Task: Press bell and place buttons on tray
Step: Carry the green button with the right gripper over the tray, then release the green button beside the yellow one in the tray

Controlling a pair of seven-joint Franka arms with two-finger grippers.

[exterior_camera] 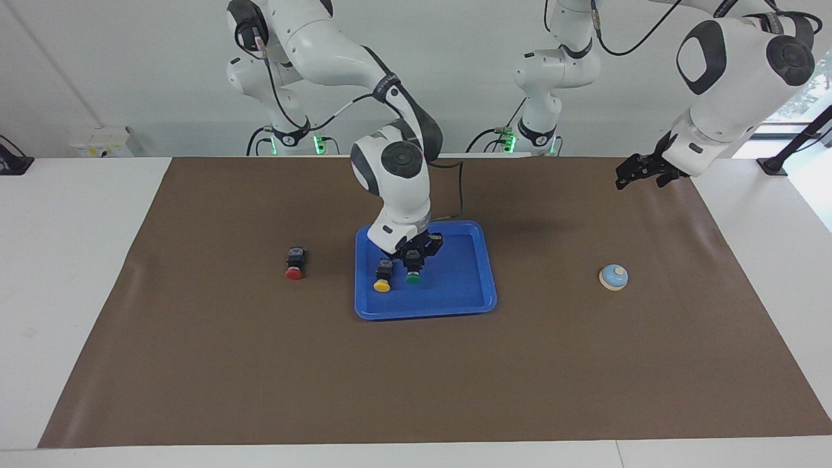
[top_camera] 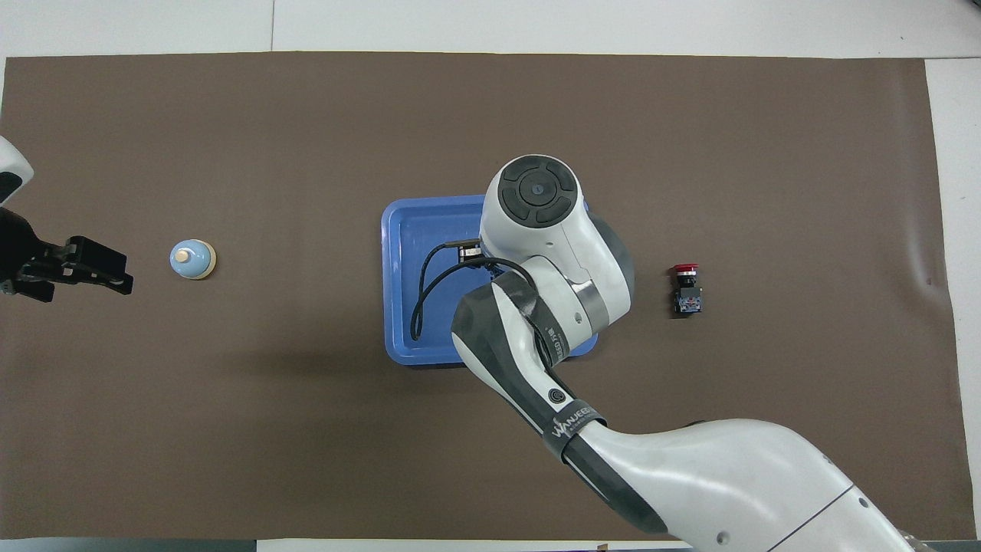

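The green button [exterior_camera: 413,279] hangs in the right gripper [exterior_camera: 414,261], whose fingers are clamped on its black body, cap pointing away from the robots, low over the blue tray [exterior_camera: 468,300]; whether it already touches the tray floor cannot be told. Just beside it, at its nine o'clock in the facing view, the yellow button [exterior_camera: 382,283] lies in the tray on its side. Seen from overhead, the right arm covers both of them.

The red button [exterior_camera: 294,272] lies on the brown mat [exterior_camera: 416,377], well apart from the tray toward the right arm's end of the table, at the tray's nine o'clock in the facing view. The bell [exterior_camera: 613,277] stands on the mat toward the left arm's end, at the tray's three o'clock in that view.

The left gripper [exterior_camera: 640,175] waits in the air with its fingers spread and nothing in them, over the mat at the bell's twelve o'clock.

By my reading, one button is placed, the second is about to be released, and the red one remains. Nothing shows whether the bell has been pressed.
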